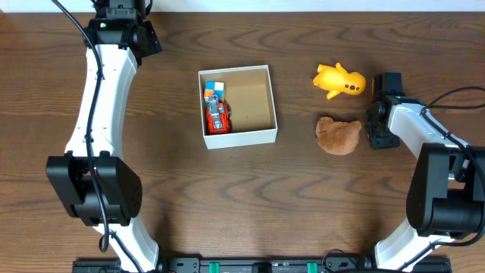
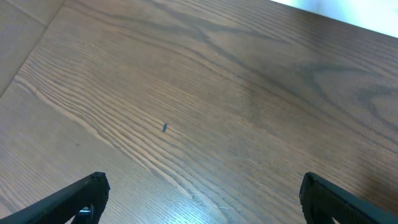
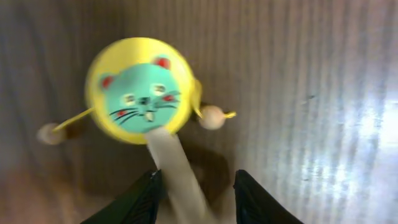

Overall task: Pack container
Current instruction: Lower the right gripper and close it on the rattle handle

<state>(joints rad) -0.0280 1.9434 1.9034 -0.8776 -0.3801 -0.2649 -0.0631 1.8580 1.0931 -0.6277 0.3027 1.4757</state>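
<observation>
Straddling the pale stick handle of a round yellow rattle drum (image 3: 140, 87) with a teal cat face, the right gripper (image 3: 198, 177) is blurred, so a pinch cannot be told. Beside it lies a brown plush lump (image 1: 339, 136), with a yellow plush animal (image 1: 339, 80) beyond. Mid-table sits the square white cardboard container (image 1: 236, 137), holding a red toy car (image 1: 217, 117). Farthest, the left gripper (image 2: 202, 186) hangs spread wide over the wooden table (image 2: 186, 93).
</observation>
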